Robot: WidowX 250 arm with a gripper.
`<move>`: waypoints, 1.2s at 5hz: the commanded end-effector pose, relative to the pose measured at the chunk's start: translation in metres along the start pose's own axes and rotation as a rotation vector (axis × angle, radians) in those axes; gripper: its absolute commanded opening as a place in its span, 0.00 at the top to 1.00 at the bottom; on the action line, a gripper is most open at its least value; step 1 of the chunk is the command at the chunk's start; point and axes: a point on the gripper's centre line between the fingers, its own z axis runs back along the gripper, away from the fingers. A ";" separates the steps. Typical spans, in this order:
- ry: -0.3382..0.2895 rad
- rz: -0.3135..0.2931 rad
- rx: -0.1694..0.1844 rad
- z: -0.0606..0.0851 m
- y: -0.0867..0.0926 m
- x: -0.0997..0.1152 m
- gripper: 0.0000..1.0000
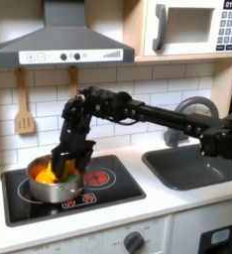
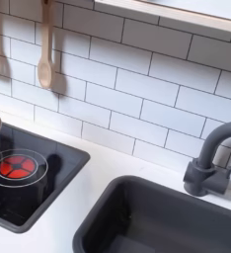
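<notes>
Steel pot (image 1: 57,183), with a yellow piece (image 1: 46,173) and something orange inside, sits on the black cooktop (image 1: 118,190) at the first exterior view's left, just beside the red burner (image 1: 96,177). Shows too as a sliver of rim at the second exterior view's left edge. Gripper (image 1: 66,165) hangs low over the pot's middle, tips down among the food and touching or nearly touching the yellow piece. The jaws are parted, but cannot tell whether they are closed on anything (dark fingers against dark shadow, too blurred).

Judged from this pose: best to keep the wrist vertical and centred, clear of the pot's wall, so that nothing knocks the rim and drags the pot across the cooktop. Better to close gently on the yellow piece alone, across its narrow side, since the orange piece lies tight against it and could wedge in. Worth lifting straight up and slowly.

Around it: a wooden spatula (image 1: 25,121) on the tiled wall, a grey range hood (image 1: 58,45) above, the sink (image 1: 192,171) and faucet (image 2: 212,158) well apart, set into the white tabletop (image 1: 173,205).
</notes>
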 end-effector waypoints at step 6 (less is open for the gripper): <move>-0.019 -0.114 -0.056 0.015 -0.041 -0.015 1.00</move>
